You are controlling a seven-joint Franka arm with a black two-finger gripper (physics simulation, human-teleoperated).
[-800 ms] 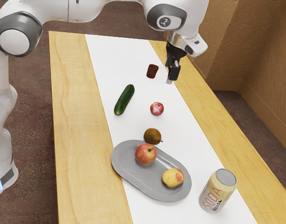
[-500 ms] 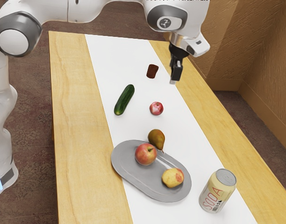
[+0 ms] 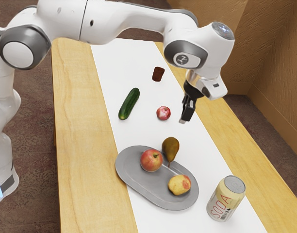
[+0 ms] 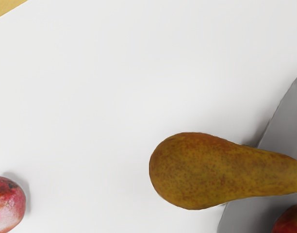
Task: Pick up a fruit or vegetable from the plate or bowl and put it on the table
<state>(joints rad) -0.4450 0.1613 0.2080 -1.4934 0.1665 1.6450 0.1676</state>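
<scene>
The gripper (image 3: 184, 119) hangs over the white runner, above and beyond the pear and toward the exterior view's right of the small red-and-white fruit (image 3: 163, 113). The brown-green pear (image 3: 171, 147) has its round end over the runner and its narrow end over the rim of the grey oval plate (image 3: 132, 178). On that plate are a red apple (image 3: 151, 160) and a yellow-red fruit (image 3: 179, 185). In the wrist view, the pear (image 4: 202, 170) overlaps the grey plate (image 4: 284, 121), apart from the red-and-white fruit (image 4: 7, 204).
A soda can (image 3: 226, 199) stands near the plate, toward the exterior view's right. Farther back lie a cucumber (image 3: 129, 103) and a small dark brown object (image 3: 158, 74). Bare wood (image 3: 83, 160) runs along the runner's side.
My hand has come lower and nearer to the plate. The pear has turned and shifted toward the exterior view's right, its narrow end now pointing across the plate's rim.
</scene>
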